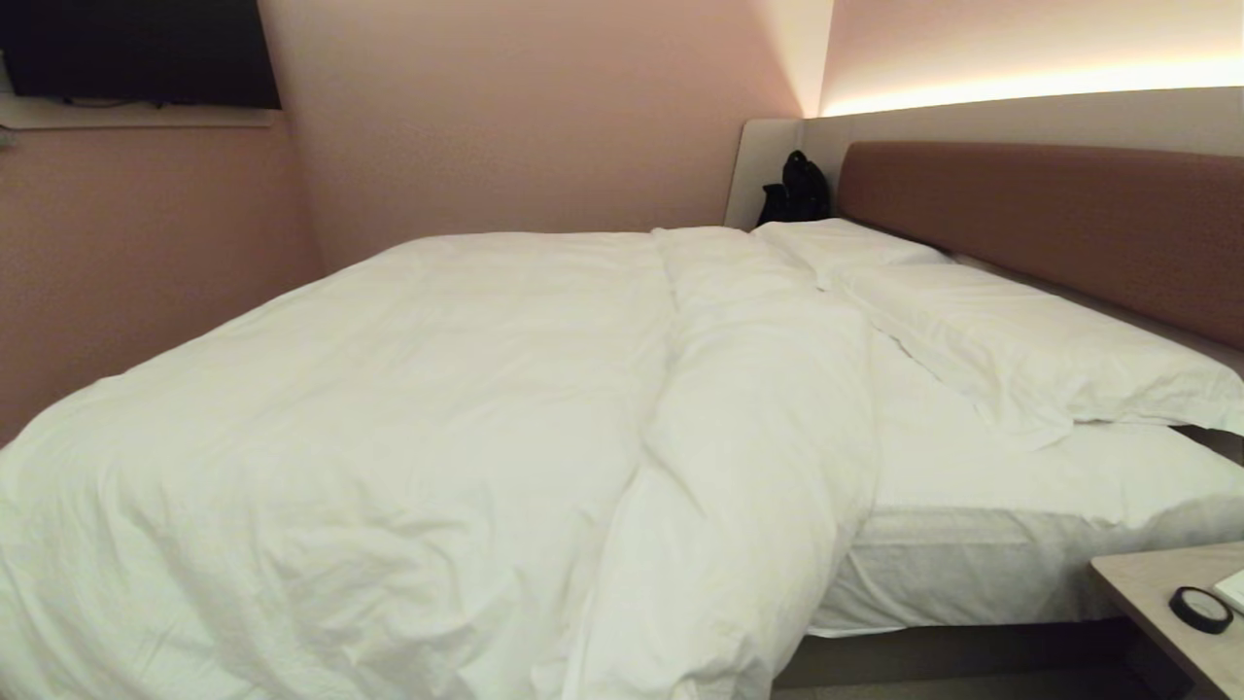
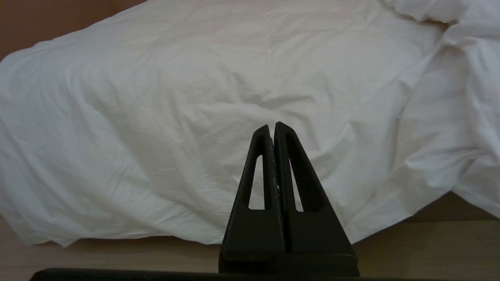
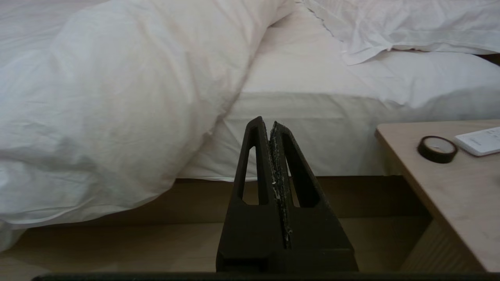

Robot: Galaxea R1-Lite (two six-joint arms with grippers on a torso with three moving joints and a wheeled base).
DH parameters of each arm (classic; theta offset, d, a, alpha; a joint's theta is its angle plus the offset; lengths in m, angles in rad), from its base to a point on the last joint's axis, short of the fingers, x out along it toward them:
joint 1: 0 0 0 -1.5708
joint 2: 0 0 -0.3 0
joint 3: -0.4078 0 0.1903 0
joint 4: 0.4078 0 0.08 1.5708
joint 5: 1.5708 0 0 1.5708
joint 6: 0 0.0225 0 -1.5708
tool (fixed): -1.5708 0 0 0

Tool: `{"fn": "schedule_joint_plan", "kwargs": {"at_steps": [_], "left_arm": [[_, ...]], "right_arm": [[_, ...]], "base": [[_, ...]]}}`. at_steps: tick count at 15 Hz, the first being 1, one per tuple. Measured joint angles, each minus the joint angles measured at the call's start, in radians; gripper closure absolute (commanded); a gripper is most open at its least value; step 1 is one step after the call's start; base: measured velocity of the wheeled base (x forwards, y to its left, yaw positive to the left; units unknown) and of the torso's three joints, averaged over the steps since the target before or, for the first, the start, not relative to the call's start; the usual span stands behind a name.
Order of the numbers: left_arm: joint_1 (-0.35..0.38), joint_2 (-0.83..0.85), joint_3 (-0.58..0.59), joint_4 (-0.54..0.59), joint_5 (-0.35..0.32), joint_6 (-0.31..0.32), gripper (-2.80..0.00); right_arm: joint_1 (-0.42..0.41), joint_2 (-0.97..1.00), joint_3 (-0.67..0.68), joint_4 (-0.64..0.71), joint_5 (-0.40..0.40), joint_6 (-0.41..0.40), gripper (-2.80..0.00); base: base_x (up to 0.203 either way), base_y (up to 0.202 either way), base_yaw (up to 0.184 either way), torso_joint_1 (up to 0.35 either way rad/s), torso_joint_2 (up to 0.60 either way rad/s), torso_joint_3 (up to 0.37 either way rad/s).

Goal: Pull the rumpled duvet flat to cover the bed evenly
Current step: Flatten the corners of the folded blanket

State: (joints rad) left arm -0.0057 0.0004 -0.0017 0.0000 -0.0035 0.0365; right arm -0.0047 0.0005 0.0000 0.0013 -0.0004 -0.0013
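Observation:
The puffy white duvet [image 1: 389,437] lies rumpled over the left and middle of the bed [image 1: 972,544], its right edge bunched into a thick ridge [image 1: 758,418] that hangs over the near side. To the ridge's right the sheeted mattress lies bare. Neither arm shows in the head view. In the left wrist view my left gripper [image 2: 272,125] is shut and empty, held low in front of the overhanging duvet [image 2: 195,97]. The right gripper [image 3: 266,122] is likewise shut on nothing, facing the mattress side [image 3: 312,128] beside the duvet's ridge [image 3: 117,97].
Two flat white pillows [image 1: 1020,340] lie along the reddish-brown headboard [image 1: 1050,224]. A pale wooden bedside table [image 1: 1166,593] stands at the near right with a black tape roll [image 1: 1200,610] and a white card [image 3: 478,140]. A black bag [image 1: 797,190] sits in the far corner.

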Motion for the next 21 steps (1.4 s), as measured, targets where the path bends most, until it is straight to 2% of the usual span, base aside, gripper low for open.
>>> {"fn": "schedule_joint_plan", "kwargs": {"at_steps": [4,11,16,21], "left_arm": [[-0.001,0.0,0.002,-0.001,-0.001,-0.021,0.0],[0.0,0.0,0.002,-0.001,-0.001,-0.021,0.0],[0.0,0.0,0.002,-0.001,-0.001,-0.021,0.0],[0.0,0.0,0.002,-0.002,-0.001,-0.021,0.0]], "right_arm": [[0.0,0.0,0.0,0.003,-0.001,-0.008,0.0],[0.0,0.0,-0.005,0.016,0.012,-0.054,0.0],[0.0,0.002,-0.017,0.023,0.029,-0.111,0.0],[0.0,0.002,-0.046,0.026,0.033,-0.116,0.0]], "base": [[0.0,-0.046,-0.001,0.002,0.0,0.003],[0.0,0.0,0.0,0.0,0.0,0.0],[0.0,0.0,0.0,0.0,0.0,0.0],[0.0,0.0,0.0,0.0,0.0,0.0]]}}
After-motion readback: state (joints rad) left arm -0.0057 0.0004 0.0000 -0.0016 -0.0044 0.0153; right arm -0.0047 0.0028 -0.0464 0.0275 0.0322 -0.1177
